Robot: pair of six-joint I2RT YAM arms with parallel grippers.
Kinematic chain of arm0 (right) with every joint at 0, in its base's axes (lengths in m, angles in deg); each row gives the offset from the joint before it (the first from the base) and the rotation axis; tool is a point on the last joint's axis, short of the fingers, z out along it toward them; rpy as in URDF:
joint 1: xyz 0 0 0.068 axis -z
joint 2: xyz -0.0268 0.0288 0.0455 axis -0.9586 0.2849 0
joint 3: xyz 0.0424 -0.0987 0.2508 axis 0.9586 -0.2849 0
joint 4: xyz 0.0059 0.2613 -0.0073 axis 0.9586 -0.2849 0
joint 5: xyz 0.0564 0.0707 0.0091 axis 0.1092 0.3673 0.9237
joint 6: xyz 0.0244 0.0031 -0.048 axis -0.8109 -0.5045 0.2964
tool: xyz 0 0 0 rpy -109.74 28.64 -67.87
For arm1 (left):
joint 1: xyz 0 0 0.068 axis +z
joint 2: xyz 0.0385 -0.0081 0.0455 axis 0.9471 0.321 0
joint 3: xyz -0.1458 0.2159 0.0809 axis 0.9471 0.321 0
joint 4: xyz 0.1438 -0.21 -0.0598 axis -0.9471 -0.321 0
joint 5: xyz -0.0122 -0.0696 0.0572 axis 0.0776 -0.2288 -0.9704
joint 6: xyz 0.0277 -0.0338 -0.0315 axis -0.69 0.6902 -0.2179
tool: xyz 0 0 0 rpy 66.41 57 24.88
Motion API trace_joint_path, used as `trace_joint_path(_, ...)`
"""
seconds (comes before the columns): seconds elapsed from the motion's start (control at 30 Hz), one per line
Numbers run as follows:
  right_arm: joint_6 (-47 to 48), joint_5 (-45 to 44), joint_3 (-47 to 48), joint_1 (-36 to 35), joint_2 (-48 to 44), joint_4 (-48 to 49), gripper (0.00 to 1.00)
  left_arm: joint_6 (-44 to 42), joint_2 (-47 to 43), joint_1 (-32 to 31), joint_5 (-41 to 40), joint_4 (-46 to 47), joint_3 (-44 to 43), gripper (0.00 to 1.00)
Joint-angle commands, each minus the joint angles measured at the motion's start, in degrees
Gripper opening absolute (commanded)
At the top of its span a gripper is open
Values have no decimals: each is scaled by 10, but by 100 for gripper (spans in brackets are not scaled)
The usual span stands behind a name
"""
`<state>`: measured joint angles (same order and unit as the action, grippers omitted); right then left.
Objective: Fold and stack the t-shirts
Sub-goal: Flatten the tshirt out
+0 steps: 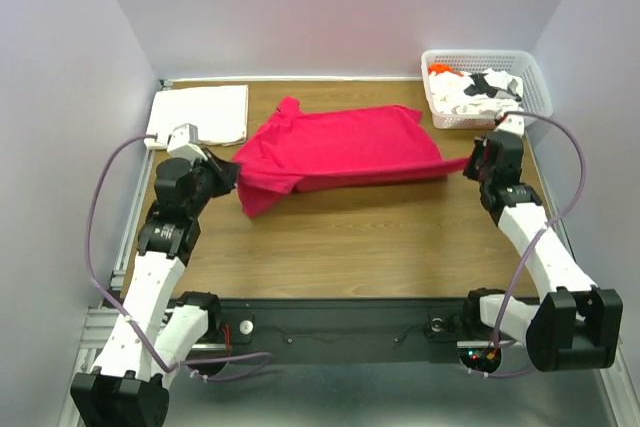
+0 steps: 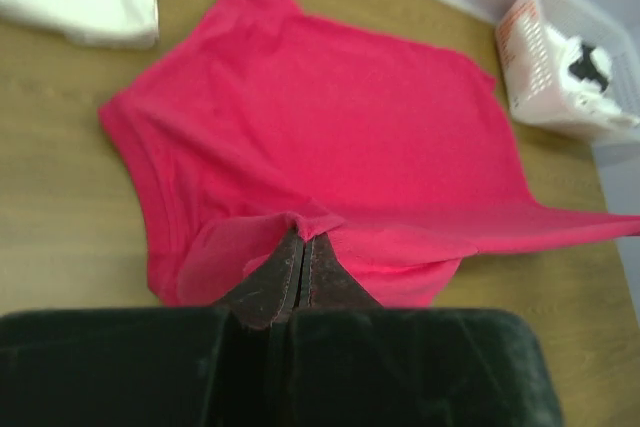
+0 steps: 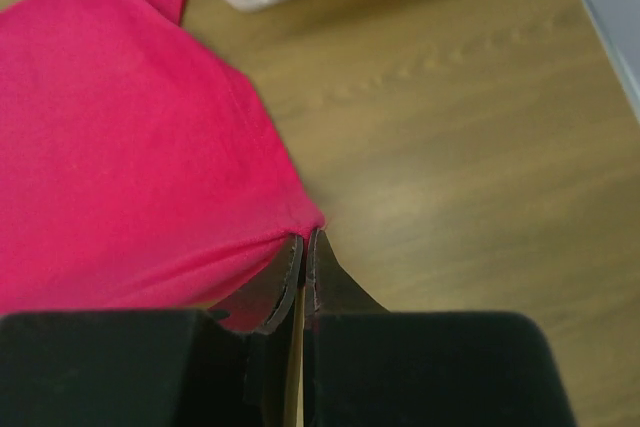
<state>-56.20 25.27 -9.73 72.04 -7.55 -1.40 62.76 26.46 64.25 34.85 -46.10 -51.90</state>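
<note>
From above, we saw the magenta t-shirt [image 1: 340, 142] spread across the far half of the table [image 1: 380, 237], stretched between the two arms. The left gripper [image 1: 228, 173] pinched its left edge and the right gripper [image 1: 468, 169] pinched its right corner, each clamped on the cloth. A folded cream-white t-shirt [image 1: 205, 114] lay at the far left corner. The basket [image 1: 487, 55] at the far right held printed t-shirts [image 1: 480, 87].

At the left wrist, we saw the fingers [image 2: 290, 272] closed on a raised fold of the magenta t-shirt's near edge.

At the right wrist, we saw the fingers [image 3: 330, 282] pressed together on its corner, which was drawn to a point over bare wood, with the basket beyond.
</note>
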Motion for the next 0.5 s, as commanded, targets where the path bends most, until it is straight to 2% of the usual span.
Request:
trace_joint_path(0.0, -74, -42, -50, 7, -42, 7, 1, 42, -21, 3, 12, -43, 30, 0)
trace_joint_path(0.23, -157, 8, -102, 6, -62, -60, 1, 72, -11, 3, -23, -126, 59, 0)
trace_joint_path(0.47, -173, 41, -85, 6, -30, -71, 1, 56, 0, 3, -60, -128, 40, 0)
